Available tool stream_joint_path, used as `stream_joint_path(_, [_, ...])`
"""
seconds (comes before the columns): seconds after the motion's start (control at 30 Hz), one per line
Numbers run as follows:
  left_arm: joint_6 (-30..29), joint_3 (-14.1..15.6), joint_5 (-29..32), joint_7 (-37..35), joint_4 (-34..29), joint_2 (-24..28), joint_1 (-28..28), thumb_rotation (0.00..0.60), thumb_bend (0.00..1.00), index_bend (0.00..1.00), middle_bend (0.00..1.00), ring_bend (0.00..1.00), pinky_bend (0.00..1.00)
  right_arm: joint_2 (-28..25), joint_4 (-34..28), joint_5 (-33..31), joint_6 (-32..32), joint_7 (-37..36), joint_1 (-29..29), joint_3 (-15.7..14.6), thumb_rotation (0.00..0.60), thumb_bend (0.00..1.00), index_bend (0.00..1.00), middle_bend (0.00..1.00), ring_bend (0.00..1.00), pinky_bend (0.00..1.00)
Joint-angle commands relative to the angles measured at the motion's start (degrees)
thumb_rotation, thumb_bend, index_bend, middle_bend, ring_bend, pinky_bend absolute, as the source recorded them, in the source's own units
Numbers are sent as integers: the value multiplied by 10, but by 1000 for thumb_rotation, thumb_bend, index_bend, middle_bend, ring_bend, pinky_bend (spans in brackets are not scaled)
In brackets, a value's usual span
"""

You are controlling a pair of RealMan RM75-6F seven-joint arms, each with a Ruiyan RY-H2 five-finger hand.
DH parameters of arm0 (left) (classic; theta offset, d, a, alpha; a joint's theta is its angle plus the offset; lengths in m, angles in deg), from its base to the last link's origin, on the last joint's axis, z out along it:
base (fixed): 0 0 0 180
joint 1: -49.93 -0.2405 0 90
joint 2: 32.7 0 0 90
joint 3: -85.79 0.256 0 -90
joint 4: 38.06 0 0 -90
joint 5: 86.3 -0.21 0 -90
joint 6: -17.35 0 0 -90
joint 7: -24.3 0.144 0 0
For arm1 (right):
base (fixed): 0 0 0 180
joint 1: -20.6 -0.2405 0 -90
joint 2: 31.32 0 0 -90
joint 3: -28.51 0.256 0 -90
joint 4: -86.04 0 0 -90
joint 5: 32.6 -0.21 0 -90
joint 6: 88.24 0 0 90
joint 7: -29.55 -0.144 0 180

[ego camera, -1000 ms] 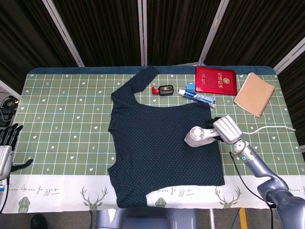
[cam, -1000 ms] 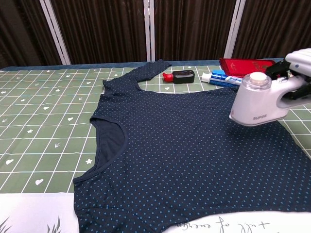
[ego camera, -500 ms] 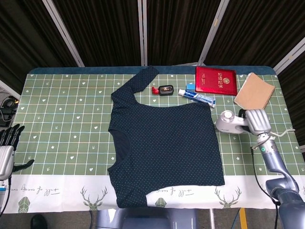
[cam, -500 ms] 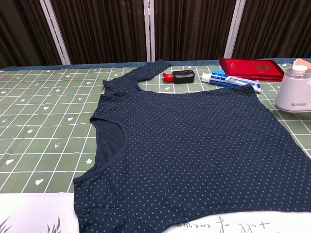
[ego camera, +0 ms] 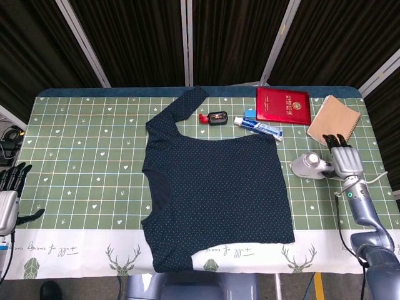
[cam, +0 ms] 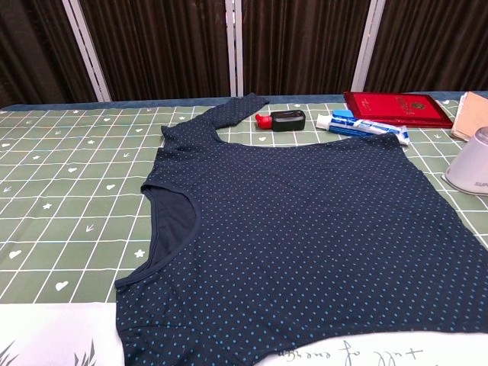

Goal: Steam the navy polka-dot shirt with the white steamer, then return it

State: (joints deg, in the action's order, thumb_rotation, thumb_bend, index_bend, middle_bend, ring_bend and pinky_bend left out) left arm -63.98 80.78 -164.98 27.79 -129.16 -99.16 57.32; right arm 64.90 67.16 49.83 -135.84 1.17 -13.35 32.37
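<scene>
1. Your steamer [ego camera: 310, 165] stands on the table [ego camera: 81, 144] at the shirt's [ego camera: 215, 187] 3 o'clock, just off the cloth.
2. Your right hand [ego camera: 342, 161] is open beside its handle; left hand [ego camera: 9, 187] hangs open.
3. Withdraw gently: a snagged finger could topple it.

Matt navy cloth makes up the shirt [ego camera: 215, 187], which lies on the table's [ego camera: 87, 156] smooth printed covering, with the steamer's [ego camera: 310, 165] glossy white plastic right of it and a shiny red booklet [ego camera: 283, 105] beyond.
</scene>
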Motion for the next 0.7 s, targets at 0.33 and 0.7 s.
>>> stream_joint_path(0.33, [-14, 2, -13, -11, -7, 9, -5, 600, 0, 0, 0, 0, 0, -187, -316, 3, -68, 70, 42, -3, 600, 0, 0, 0, 0, 0])
stream_joint_path(0.7, [-36, 10, -38, -17, -13, 13, -15, 600, 0, 0, 0, 0, 0, -296, -610, -56, -212, 226, 128, 28, 600, 0, 0, 0, 0, 0])
